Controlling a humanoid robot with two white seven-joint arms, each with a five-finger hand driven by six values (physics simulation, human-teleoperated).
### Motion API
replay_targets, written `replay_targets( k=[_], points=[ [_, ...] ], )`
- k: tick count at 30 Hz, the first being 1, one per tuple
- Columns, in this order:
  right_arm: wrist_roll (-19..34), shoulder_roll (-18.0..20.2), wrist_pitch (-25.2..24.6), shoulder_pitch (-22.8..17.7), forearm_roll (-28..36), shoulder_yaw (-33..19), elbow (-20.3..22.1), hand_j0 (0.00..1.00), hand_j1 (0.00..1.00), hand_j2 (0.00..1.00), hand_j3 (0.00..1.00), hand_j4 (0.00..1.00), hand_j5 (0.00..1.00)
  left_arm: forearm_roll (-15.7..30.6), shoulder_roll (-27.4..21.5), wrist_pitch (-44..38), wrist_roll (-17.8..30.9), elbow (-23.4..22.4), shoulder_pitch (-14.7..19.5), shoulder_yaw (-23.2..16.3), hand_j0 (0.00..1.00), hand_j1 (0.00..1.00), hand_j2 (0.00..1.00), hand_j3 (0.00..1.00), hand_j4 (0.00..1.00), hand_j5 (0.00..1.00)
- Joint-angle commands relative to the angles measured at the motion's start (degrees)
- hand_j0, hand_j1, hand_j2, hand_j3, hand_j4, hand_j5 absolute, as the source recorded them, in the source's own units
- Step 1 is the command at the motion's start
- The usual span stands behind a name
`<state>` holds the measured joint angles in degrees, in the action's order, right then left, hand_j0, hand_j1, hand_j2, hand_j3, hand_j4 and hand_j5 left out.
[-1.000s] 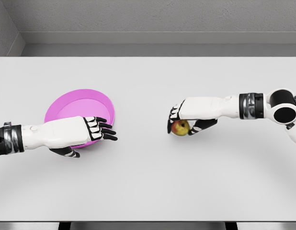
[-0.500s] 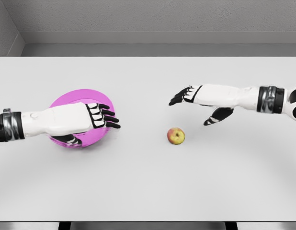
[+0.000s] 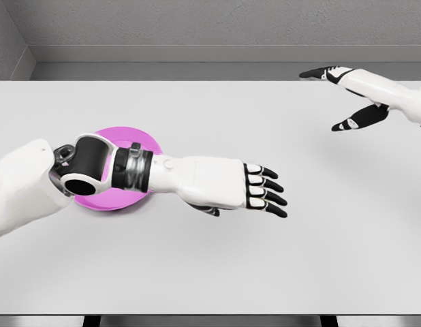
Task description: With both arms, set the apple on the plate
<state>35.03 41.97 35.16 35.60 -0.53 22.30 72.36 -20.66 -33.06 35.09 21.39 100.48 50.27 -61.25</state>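
Observation:
The apple does not show in the head view. My left hand [image 3: 259, 193] lies stretched out over the middle of the table, palm down, fingers straight and open, covering the spot where the apple lay. The pink plate [image 3: 123, 135] sits on the left, largely covered by my left elbow and forearm. My right hand [image 3: 333, 97] is raised at the upper right near the table's far edge, fingers spread, holding nothing.
The white table [image 3: 210, 272] fills the view, with its front edge along the bottom. A grey wall runs behind its far edge. Nothing else stands on the table.
My left arm has swung from over the plate rightwards to the centre, covering the apple's spot. My right hand, having let go of the apple, has pulled back up and right.

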Motion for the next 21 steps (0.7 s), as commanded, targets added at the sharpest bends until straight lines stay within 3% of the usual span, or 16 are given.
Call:
replay_targets(
  k=[1,4,9,14,18,21],
  points=[
    [0.0,-0.1,-0.2,0.0,0.4,0.0,0.0,1.0,1.0,1.0,1.0,1.0,1.0,0.3,1.6,-0.1,0.1,0.0,0.0,-1.6,1.0,1.0,1.0,1.0,1.0,1.0],
    [0.0,-0.1,-0.2,0.0,0.4,0.1,0.0,1.0,1.0,1.0,1.0,1.0,1.0,0.4,1.5,-0.1,0.1,-0.1,0.4,-1.6,1.0,1.0,1.0,1.0,1.0,1.0],
    [0.0,0.3,-0.2,0.0,0.4,0.1,0.5,1.0,1.0,1.0,1.0,1.0,1.0,0.5,1.4,-5.9,0.1,-5.5,1.6,-1.6,1.0,1.0,1.0,1.0,1.0,1.0],
    [0.0,0.3,-0.2,-0.1,0.4,0.6,0.5,1.0,1.0,1.0,1.0,1.0,1.0,0.4,1.7,-10.7,0.1,-5.7,1.7,-1.9,1.0,1.0,1.0,1.0,1.0,1.0],
    [0.0,0.3,-0.2,-0.3,0.4,0.6,0.5,1.0,1.0,1.0,1.0,1.0,1.0,0.4,2.9,-11.2,0.1,-6.1,2.0,-2.8,1.0,1.0,1.0,1.0,1.0,1.0],
    [0.0,0.4,-0.2,-0.4,0.4,0.6,0.6,1.0,1.0,1.0,1.0,1.0,1.0,0.4,5.3,-11.1,0.1,-9.2,2.3,-4.1,1.0,1.0,1.0,1.0,1.0,1.0]
  ],
)
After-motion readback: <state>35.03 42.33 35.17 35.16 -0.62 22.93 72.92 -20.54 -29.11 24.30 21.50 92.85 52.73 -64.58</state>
